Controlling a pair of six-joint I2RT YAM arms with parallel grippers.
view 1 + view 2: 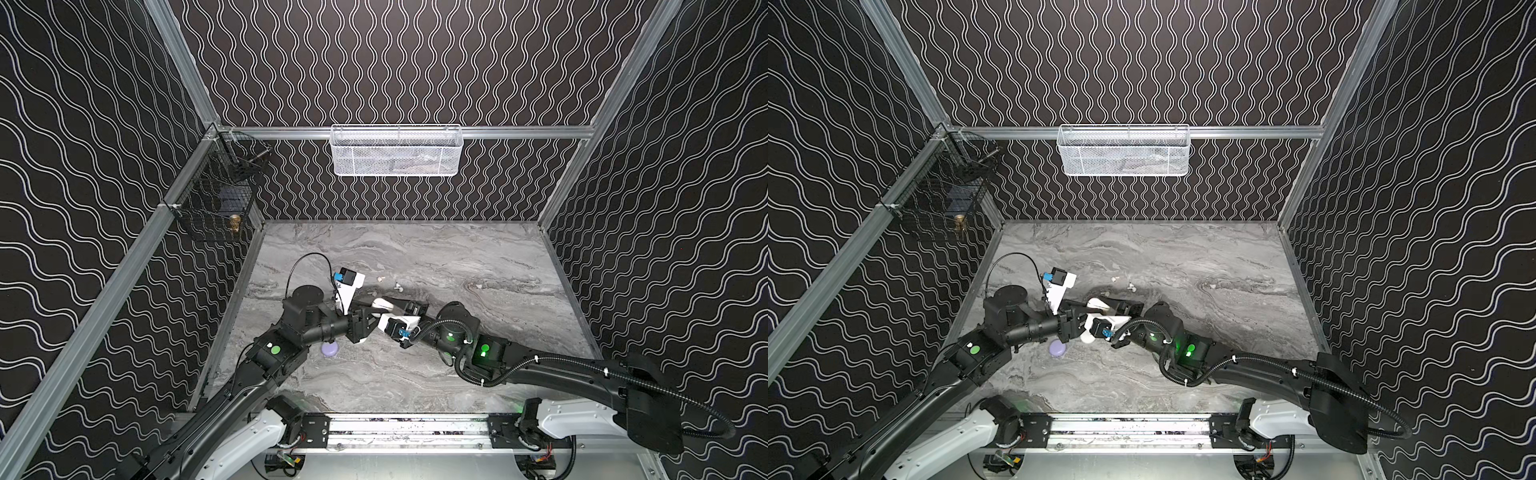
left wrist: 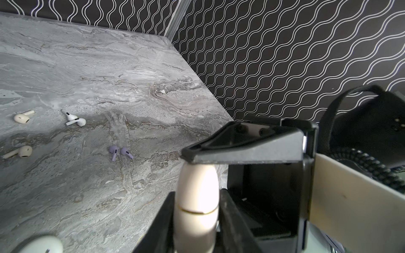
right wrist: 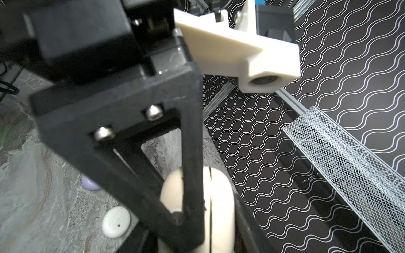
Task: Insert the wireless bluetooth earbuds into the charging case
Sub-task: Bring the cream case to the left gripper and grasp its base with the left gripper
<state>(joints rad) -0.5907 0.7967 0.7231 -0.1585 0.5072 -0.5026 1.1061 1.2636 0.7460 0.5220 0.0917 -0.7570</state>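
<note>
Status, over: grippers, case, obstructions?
Left gripper and right gripper both shut on closed cream case. Six earbuds loose on table. No obstruction seen.

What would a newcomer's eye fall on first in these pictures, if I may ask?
The left gripper and right gripper meet mid-table, both clamped on one cream oval plastic charging case. Beyond them, tiny stemmed plastic earbuds lie loose on the grey marbled tabletop: a white pair, a lilac pair and two cream ones.
</note>
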